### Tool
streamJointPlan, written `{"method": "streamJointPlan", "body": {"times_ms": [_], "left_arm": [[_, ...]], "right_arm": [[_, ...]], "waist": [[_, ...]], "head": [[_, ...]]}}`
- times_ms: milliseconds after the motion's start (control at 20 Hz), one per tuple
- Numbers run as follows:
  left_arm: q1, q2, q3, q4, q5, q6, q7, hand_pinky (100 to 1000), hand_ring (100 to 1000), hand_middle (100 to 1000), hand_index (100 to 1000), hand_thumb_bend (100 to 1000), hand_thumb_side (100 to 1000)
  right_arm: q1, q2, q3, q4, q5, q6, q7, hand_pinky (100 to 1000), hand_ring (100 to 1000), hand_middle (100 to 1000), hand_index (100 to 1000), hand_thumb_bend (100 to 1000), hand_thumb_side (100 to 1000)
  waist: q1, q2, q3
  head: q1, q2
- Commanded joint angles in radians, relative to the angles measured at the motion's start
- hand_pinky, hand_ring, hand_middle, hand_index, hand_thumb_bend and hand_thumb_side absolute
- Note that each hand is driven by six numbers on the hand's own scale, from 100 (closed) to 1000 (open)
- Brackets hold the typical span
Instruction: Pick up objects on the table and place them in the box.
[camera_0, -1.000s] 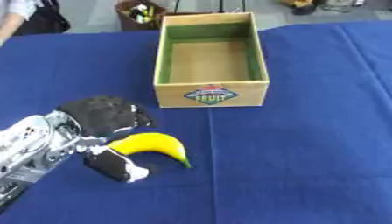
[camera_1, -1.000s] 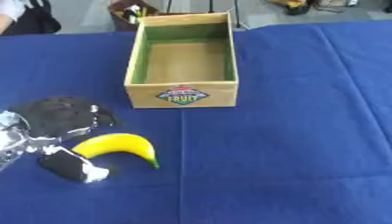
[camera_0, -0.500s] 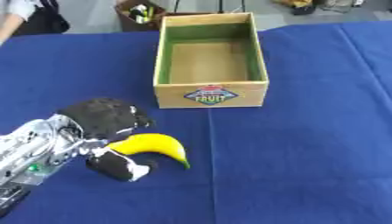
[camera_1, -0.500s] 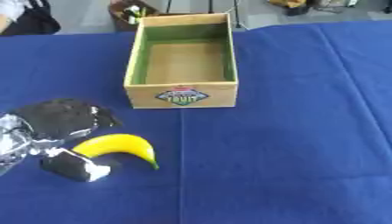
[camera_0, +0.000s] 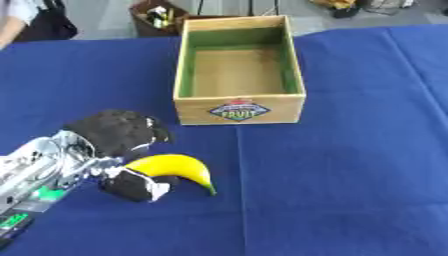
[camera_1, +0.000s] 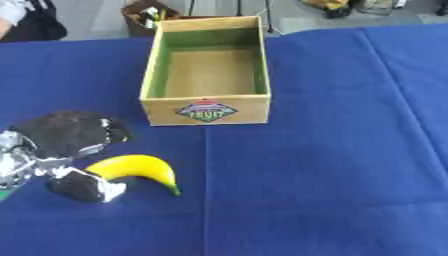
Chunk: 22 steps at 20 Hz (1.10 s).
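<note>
hand: left hand (camera_0: 118, 137) stayed open around the banana (camera_0: 175, 166)
change: barely any, not lifted
box (camera_0: 238, 107): empty

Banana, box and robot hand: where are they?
banana (camera_0: 175, 166), left eye view, middle of its yellow curve.
box (camera_0: 240, 109), left eye view, front wall by the label.
left hand (camera_0: 118, 131), left eye view, black back.
</note>
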Motion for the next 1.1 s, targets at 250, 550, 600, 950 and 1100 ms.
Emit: {"method": "streamJointPlan", "body": {"times_ms": [250,550,600,950,1100], "left_arm": [[-0.012,-0.003,0.016,0.035,0.002,-0.001,-0.003,656,758,809,890,301,683],[-0.017,-0.013,0.011,0.08,0.01,-0.008,-0.003,655,758,808,884,308,668],[-0.018,-0.016,0.011,0.089,0.011,-0.009,-0.001,655,758,809,883,312,668],[-0.029,-0.038,0.002,0.155,0.004,-0.02,0.025,643,746,780,862,300,647],[-0.031,-0.044,-0.001,0.171,0.004,-0.03,0.04,637,742,773,853,299,639]], "right_arm": [[-0.01,-0.009,-0.003,-0.017,-0.013,0.001,0.004,752,718,621,794,100,938],[-0.013,-0.003,-0.002,-0.017,-0.018,0.004,0.006,752,718,620,794,100,933],[-0.014,-0.003,-0.002,-0.017,-0.019,0.005,0.007,752,718,620,794,100,934],[-0.014,0.002,-0.002,-0.017,-0.021,0.006,0.007,753,717,620,791,100,932],[-0.014,0.003,-0.002,-0.017,-0.022,0.007,0.007,753,717,619,790,100,930]], "waist": [[-0.002,-0.013,-0.004],[0.0,-0.011,-0.007],[0.0,-0.01,-0.007],[-0.002,-0.008,-0.011],[-0.001,-0.008,-0.012]], "head": [[0.007,-0.013],[0.008,-0.015],[0.008,-0.015],[0.01,-0.018],[0.01,-0.018]]}}
